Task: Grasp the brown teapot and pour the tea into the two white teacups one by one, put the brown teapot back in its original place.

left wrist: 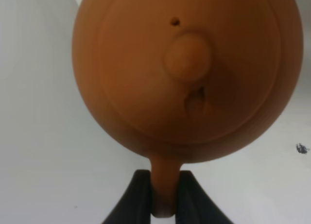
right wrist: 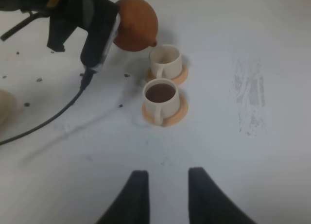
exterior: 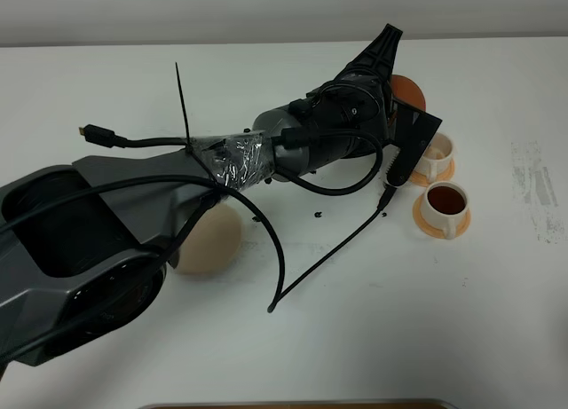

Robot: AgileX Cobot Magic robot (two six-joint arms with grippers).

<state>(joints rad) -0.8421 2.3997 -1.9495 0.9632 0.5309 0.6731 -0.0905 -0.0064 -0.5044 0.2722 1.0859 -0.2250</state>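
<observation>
two-arm tea-pouring scene, seen from above and from both wrists. the left gripper is pinching the straight handle of the brown teapot, its jaws pressed against the handle on both sides, and is holding the pot in the air, off the white table. the pot is hanging at about 11 o'clock from the farther teacup, with its spout just above that cup's rim. the nearer teacup, at 6 o'clock from the farther one, is showing dark tea, so the first pour is judged done. the farther cup is looking pale inside, and whether tea is entering it cannot be told; the second pour is judged to be in hand. the beige coaster, at about 8 o'clock from the pot, is lying bare, so the return is not yet made. the right gripper is hovering spread and holding nothing. count: one teapot, two teacups, two orange saucers, one coaster, two grippers.
</observation>
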